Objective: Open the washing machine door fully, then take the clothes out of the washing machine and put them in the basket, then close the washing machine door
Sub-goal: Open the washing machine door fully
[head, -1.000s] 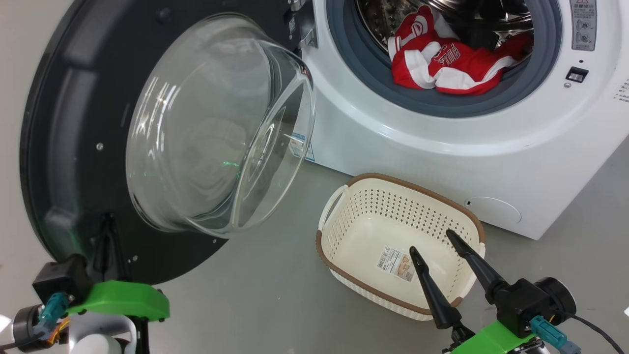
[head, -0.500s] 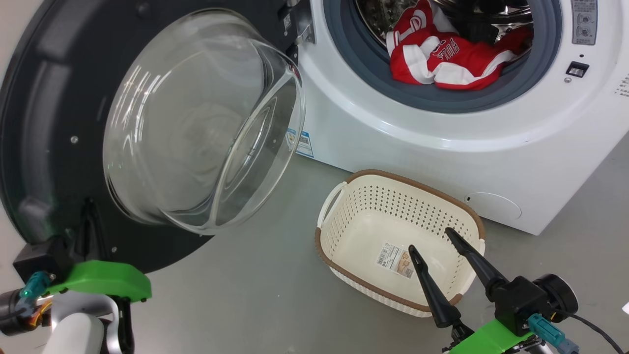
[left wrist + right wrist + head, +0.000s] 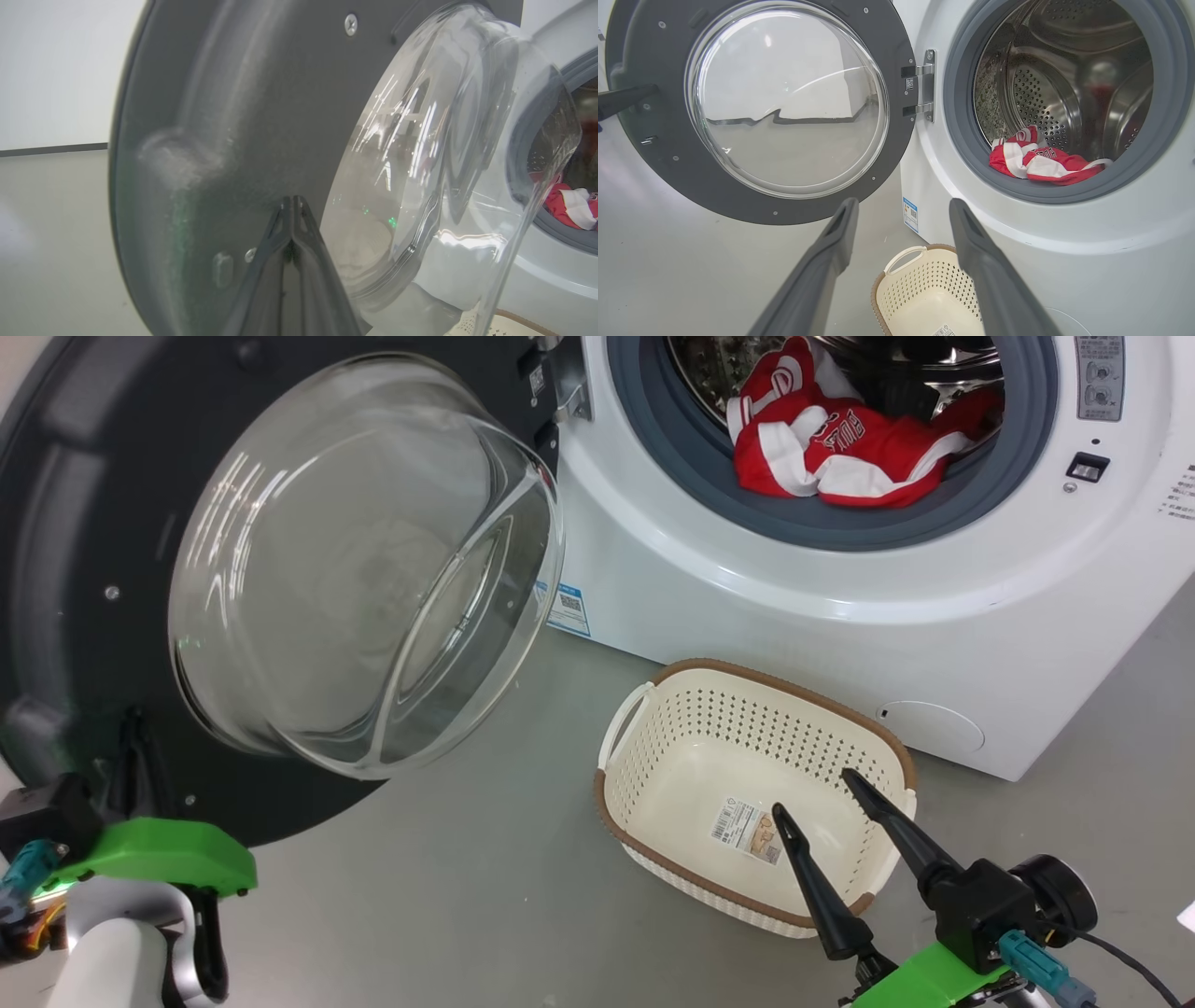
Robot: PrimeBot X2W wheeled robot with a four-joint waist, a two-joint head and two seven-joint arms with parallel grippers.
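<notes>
Grey floor [image 3: 485, 896] holds the basket [image 3: 691, 728] before the washing machine [image 3: 840, 635] — clothes [image 3: 840, 457] lie in its drum [image 3: 1041, 84]. My left pincer [image 3: 292, 210], closed, touches the washing machine door [image 3: 84, 569]; my right pincer [image 3: 810, 791] hangs open.

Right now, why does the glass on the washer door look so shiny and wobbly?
Left wrist view: lights make bright white streaks on the glass bowl of the washing machine door. Right wrist view: the curved glass bends a dark line into a wave. Head view: softer, pale glare sits on the bowl's upper left.
</notes>
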